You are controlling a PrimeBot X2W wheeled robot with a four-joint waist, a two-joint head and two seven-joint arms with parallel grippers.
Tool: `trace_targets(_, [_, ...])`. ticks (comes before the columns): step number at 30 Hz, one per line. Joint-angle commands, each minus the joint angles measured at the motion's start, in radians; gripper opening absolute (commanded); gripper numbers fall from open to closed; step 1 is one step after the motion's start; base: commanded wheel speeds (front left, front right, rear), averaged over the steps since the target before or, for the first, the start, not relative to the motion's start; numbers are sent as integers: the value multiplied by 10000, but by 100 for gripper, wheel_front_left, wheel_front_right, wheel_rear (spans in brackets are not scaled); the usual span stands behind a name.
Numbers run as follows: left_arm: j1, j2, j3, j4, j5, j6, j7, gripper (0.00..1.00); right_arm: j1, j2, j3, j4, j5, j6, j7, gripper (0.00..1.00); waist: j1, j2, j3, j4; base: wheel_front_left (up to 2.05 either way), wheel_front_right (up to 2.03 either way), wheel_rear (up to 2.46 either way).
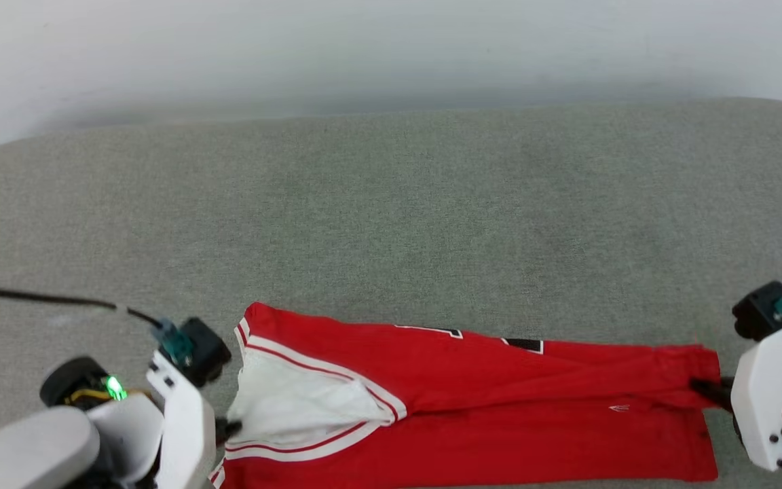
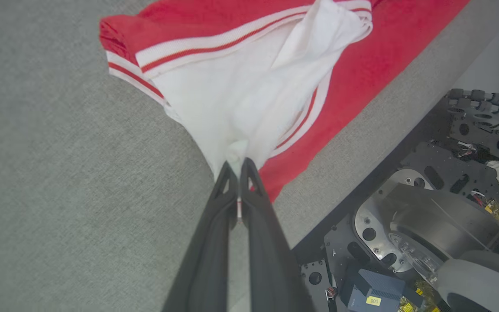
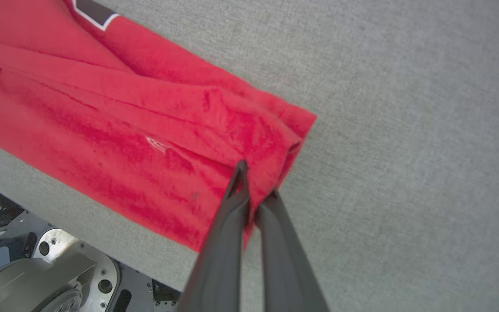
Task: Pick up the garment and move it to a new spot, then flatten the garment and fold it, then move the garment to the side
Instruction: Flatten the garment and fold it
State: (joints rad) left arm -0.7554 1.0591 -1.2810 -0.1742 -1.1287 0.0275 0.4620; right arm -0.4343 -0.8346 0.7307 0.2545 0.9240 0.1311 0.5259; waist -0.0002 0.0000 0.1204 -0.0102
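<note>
The garment [image 1: 472, 401] lies stretched in a long red band across the near edge of the grey table [image 1: 391, 204], folded lengthwise, with a white sleeve and striped trim at its left end and a strip of black print along its far edge. At the sleeve's tip my left gripper [image 2: 238, 164] is shut, pinching the white cloth [image 2: 254, 86]. My right gripper [image 3: 256, 184] is shut on the red hem corner [image 3: 271, 130] at the garment's right end. In the head view the left gripper [image 1: 229, 428] and right gripper [image 1: 703, 390] hold the two ends, fingers pointing inward.
The grey fabric-covered table runs back to a pale wall [image 1: 391, 47]. A black cable [image 1: 38, 299] trails from the left wrist. Past the table's near edge, the robot's dark base [image 2: 427, 216] and a wheel [image 2: 479, 108] appear below.
</note>
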Motion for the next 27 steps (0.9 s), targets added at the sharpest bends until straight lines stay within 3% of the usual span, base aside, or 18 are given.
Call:
trace_targets(1, [377,-25,17,-59,28,97,-16,0,321,29,-14,19,14,-6,-94,0,2,0,-12,3,0,0,0])
trace_targets(11, [1578,-873,21,1036,-141,24,-432,0,784,757,198,910,-487,-7,-424,0,2,0,309,-54,0,0,0])
trace_targets(12, [1580,-928,45,1152,-119,24,-515,36,757,848,173,990,-513,-7,-518,20,2,0,310,-59,0,0,0])
trace_targets(13, [1558,-969,91,1225,-45,45,-654,100,732,918,123,1064,-529,-7,-596,76,2,0,297,-62,0,0,0])
trace_targets(14, [1545,-1001,178,1271,-83,97,-804,100,697,963,99,1063,-541,-7,-676,100,2,0,271,-64,0,0,0])
trace_targets(21, [1574,-840,986,1101,-68,614,-2371,100,387,811,-423,495,-740,-7,-1563,100,2,0,61,-129,0,0,0])
trace_targets(27, [2013,-957,2063,806,141,1983,-4886,100,536,658,-1430,-200,-777,-6,-2239,100,2,0,-85,-204,0,0,0])
